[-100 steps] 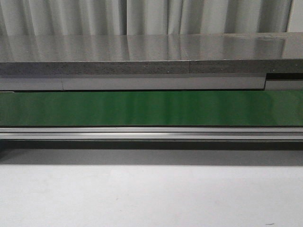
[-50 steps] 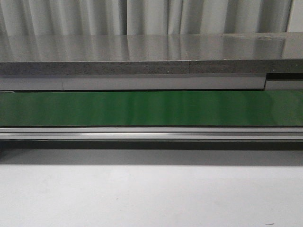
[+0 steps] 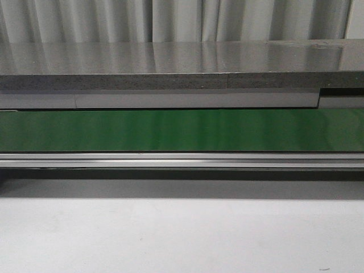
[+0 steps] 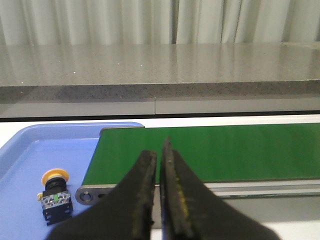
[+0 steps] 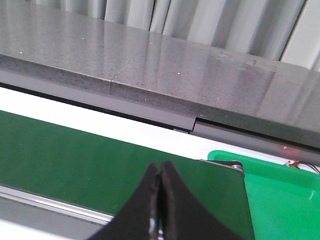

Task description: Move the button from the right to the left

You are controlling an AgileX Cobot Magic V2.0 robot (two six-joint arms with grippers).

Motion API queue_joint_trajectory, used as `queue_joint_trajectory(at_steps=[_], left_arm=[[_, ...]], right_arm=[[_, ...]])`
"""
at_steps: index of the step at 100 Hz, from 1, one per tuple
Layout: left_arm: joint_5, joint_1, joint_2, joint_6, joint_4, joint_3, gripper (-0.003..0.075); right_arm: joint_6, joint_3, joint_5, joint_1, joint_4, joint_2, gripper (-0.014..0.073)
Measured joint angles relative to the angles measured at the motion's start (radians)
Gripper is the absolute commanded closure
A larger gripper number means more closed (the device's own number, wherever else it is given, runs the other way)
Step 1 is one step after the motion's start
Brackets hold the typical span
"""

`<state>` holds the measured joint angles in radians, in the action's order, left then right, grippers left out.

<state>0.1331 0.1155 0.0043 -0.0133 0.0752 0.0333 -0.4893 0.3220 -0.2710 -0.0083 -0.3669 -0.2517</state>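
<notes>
The button (image 4: 54,192), with a yellow-orange round head and a black blocky body, lies in the blue tray (image 4: 30,150) in the left wrist view, beside the end of the green conveyor belt (image 4: 210,150). My left gripper (image 4: 159,150) is shut and empty, above the belt's near edge and apart from the button. My right gripper (image 5: 160,167) is shut and empty over the green belt (image 5: 75,155) near its other end. Neither gripper shows in the front view. The belt (image 3: 182,129) there carries nothing.
A green tray (image 5: 280,195) sits past the belt's end in the right wrist view. A grey stone counter (image 3: 170,62) runs behind the belt. An aluminium rail (image 3: 182,160) fronts the belt, with white table (image 3: 182,239) below it.
</notes>
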Motion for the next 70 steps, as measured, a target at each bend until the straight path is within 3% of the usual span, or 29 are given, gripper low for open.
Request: queue_joint_trajectory(at_steps=[70], left_arm=[[-0.082, 0.002, -0.01, -0.02, 0.002, -0.031, 0.0715]], right_arm=[[0.0, -0.002, 0.0, 0.0, 0.0, 0.0, 0.0661]])
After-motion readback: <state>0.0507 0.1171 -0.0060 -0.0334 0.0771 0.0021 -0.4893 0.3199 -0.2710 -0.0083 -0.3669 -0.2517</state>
